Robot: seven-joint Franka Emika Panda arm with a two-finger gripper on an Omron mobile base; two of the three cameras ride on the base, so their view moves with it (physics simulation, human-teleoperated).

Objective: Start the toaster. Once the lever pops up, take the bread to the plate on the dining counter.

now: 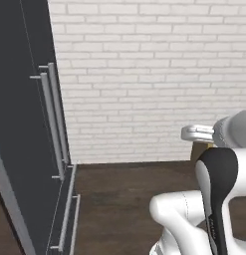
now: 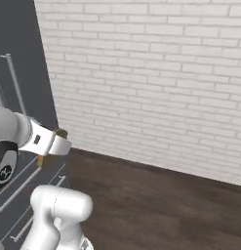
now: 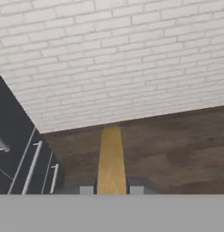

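While I carry the bread (image 3: 110,158) edge-on, jaws clamped on its lower edge so it stays level, I see brick wall (image 1: 144,74), wood floor (image 2: 156,205) and dark cabinets (image 1: 20,124) ahead, so I judge the plate lies elsewhere.

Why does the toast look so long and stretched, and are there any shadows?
Hand view: the bread is seen edge-on, close to the camera, so it looks stretched. Left base view: the brick wall is evenly lit, no strong shadows. Right base view: the wooden floor looks slightly soft.
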